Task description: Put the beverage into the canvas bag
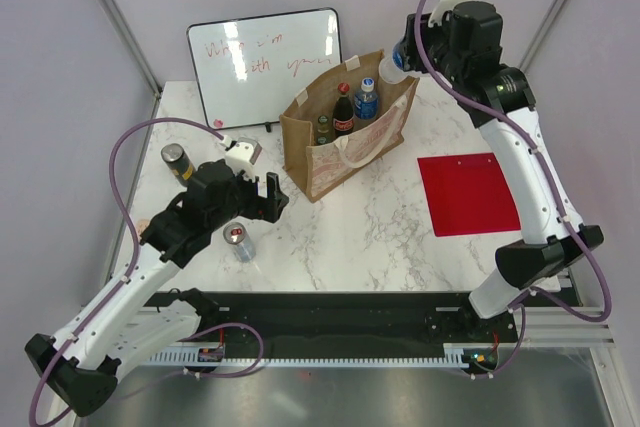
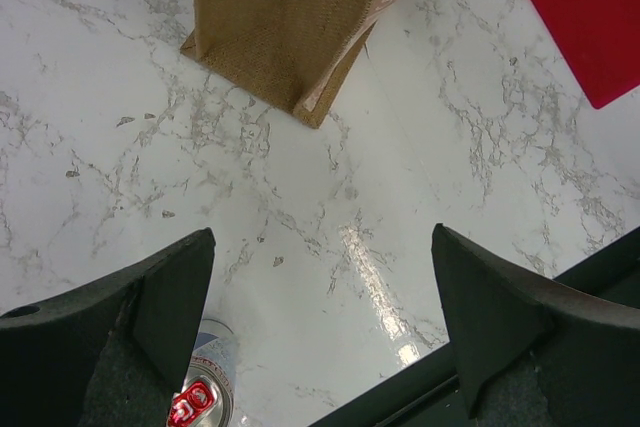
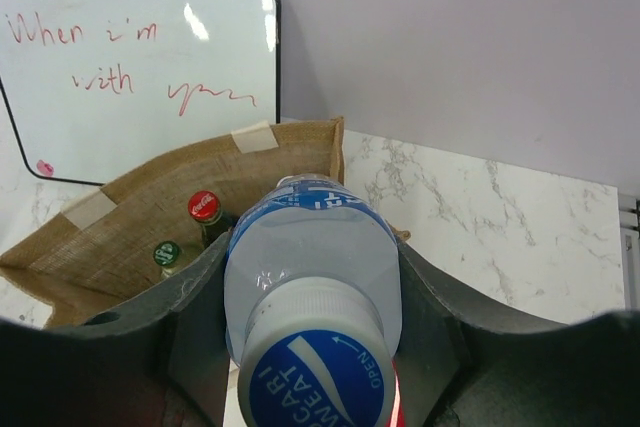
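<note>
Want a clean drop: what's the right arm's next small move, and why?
Probably lower the bottle a little into the bag, grip kept. The right gripper clamps it at the bag's open top, apparently not yet inside, and the red-capped bottle already in stands off to one side.

Coarse, matt weave on the tall tan-brown canvas bag [image 1: 298, 147]. Glossy, smooth finish with glare on the white marble-look tabletop [image 2: 380, 247]. Smooth clear plastic bottle with blue label [image 3: 312, 257], ribbed white cap. Shiny metal on the near-left silver can [image 1: 239, 241]. Matt flat red sheet [image 1: 468, 194], right.
</note>
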Robot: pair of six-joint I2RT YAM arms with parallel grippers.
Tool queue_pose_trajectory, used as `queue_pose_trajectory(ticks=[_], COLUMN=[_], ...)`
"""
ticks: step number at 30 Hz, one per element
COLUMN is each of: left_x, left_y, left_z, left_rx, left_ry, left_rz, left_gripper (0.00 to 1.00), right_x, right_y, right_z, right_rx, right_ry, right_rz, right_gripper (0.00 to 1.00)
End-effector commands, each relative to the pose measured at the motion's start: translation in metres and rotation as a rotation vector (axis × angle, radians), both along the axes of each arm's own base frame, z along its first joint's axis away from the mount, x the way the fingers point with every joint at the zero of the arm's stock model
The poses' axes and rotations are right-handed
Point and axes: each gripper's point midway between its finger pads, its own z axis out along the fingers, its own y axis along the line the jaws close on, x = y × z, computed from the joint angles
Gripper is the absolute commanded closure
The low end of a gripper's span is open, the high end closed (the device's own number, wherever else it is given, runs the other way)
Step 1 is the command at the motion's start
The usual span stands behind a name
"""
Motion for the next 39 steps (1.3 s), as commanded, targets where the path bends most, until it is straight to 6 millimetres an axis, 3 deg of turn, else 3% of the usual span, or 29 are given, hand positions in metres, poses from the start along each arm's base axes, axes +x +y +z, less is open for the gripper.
queue_pose_trajectory(ticks=[1,7,16,22,31,39], left_x=[0.003,0.002,0.003,0.004,0.005,0.005], left_y=[-0.001,0.0,0.0,0.001,0.003,0.003], left_z=[0.011,0.013,0.012,0.01,0.011,0.009], left_rx=[-0.01,-0.013,-0.011,-0.004,0.004,0.006], left_ry=[-0.056,-0.06,-0.058,-0.056,-0.063,-0.059], left_rz=[-0.017,-0.014,-0.014,-0.008,0.006,0.006], left_gripper=[0.04,0.04,0.04,0.04,0.05,0.05], right_x=[0.008,0.027,0.069,0.097,0.112,0.131], right_y=[0.001,0.021,0.022,0.004,0.01,0.029], right_z=[0.066,0.034,-0.011,-0.04,-0.06,-0.095], right_rx=[0.097,0.098,0.017,-0.097,-0.14,-0.132], right_ry=[-0.208,-0.143,-0.087,-0.07,-0.076,-0.062], right_rz=[-0.012,0.053,0.001,-0.123,-0.103,-0.04], right_gripper=[1.0,1.0,1.0,1.0,1.0,1.0])
